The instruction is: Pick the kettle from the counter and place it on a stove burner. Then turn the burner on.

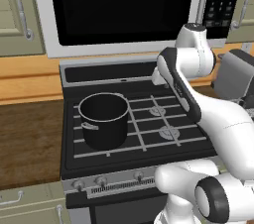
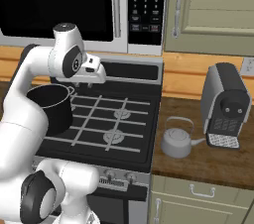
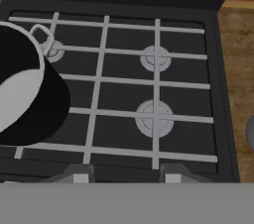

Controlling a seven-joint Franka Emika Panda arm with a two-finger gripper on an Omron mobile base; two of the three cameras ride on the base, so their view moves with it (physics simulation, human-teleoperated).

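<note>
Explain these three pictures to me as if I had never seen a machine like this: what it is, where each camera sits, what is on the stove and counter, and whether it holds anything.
This is a white jointed robot arm in a rendered kitchen. Two pictures come from cameras on its base, behind it to the left and right. The third looks down from the hand; its tool hovers over the black gas stove, jaws apart, holding nothing. A big black cylindrical pot stands on the stove's left side. The round silver burners on the right are bare. The small rounded silver kettle sits on the dark brown wood counter, beside a grey coffee machine.
</note>
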